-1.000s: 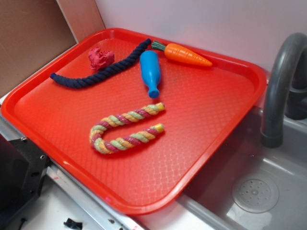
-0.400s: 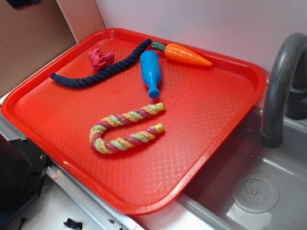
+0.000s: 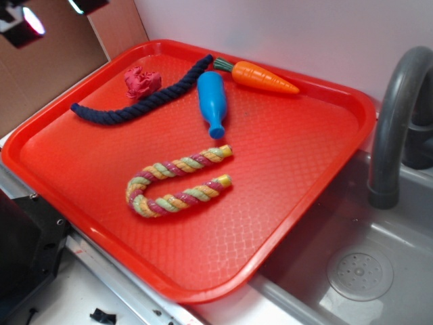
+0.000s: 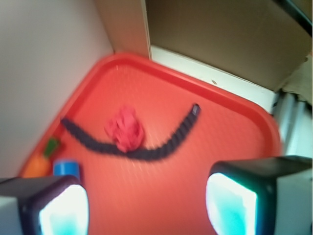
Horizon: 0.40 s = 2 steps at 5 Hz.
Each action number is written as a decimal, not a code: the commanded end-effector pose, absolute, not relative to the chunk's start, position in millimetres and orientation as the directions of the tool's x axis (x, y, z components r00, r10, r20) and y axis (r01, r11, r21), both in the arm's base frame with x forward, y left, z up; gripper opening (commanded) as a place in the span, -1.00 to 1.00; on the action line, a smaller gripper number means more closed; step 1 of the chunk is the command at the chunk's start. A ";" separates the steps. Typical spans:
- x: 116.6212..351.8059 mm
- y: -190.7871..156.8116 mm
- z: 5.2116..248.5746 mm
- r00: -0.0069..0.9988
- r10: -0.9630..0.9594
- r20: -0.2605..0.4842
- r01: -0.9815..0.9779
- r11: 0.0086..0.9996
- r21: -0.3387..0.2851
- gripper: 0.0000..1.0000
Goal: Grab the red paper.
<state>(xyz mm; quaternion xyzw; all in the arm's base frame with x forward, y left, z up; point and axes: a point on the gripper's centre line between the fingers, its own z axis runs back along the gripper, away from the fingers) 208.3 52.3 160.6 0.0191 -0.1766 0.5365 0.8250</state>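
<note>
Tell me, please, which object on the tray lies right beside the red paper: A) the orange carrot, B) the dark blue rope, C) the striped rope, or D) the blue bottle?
B: the red paper sits against the dark blue rope, well apart from the other items.

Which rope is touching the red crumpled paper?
The dark navy rope, which curves right beside the red paper. The striped multicoloured rope lies apart, nearer the tray's middle.

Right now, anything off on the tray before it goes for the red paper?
Nothing stands out. The red paper lies crumpled at the tray's far corner, against the dark rope. Bottle, carrot and striped rope lie flat. The gripper has its jaws apart above the paper.
</note>
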 end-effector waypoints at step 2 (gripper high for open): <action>243.9 99.5 93.8 0.295 0.900 0.322 -0.931 0.347 -0.116 1.00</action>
